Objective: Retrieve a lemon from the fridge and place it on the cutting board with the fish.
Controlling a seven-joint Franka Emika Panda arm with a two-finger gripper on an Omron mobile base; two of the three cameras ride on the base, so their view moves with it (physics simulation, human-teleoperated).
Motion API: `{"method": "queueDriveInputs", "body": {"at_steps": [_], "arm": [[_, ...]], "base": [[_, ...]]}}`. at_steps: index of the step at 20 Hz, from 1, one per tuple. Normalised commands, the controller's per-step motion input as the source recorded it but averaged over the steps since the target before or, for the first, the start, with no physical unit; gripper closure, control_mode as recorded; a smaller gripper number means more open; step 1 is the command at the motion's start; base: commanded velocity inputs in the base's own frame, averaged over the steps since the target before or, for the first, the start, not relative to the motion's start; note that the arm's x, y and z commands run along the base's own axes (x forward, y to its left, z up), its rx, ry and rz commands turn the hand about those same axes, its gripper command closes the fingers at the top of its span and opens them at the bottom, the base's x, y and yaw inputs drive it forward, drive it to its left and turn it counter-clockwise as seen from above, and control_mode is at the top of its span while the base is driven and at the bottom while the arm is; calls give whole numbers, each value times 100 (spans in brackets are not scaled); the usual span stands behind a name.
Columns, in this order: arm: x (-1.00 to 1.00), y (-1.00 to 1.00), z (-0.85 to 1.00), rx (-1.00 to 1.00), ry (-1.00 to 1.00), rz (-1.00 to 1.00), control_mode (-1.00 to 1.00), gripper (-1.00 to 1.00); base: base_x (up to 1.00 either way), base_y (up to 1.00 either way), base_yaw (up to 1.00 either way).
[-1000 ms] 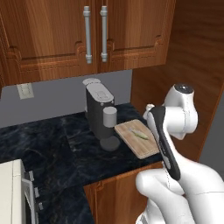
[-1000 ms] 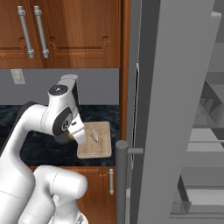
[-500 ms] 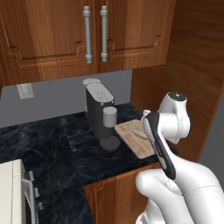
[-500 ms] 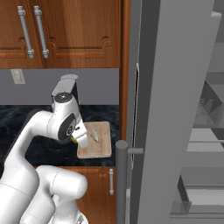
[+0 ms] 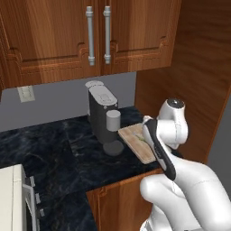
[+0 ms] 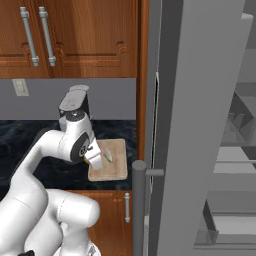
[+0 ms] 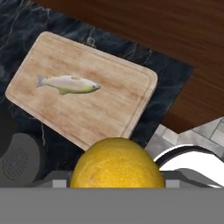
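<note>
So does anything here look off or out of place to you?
Only the fridge: its door hangs open beside the counter. The fish lies flat on the cutting board, nothing spilled, and the lemon sits in the gripper above the board.

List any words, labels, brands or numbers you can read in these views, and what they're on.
None: no readable text in any view.
Coffee machine: plain dark body, no brand or label.
Wall outlet: blank plate.
Cutting board, fish and lemon at the tool: no marks.
Fridge: bare grey door, no lettering.
Cabinet doors: plain wood with metal handles.
</note>
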Motion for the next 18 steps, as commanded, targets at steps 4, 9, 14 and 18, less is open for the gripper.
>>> {"method": "queueDriveInputs", "body": {"at_steps": [4, 9, 14, 18], "arm": [[18, 3, -33, 0, 4, -1, -100, 100], [17, 0, -42, 0, 3, 0, -100, 100], [17, 0, -33, 0, 0, 0, -100, 100], [30, 0, -12, 0, 0, 0, -100, 100]], "base": [[0, 0, 0], [0, 0, 0], [0, 0, 0], [0, 0, 0]]}}
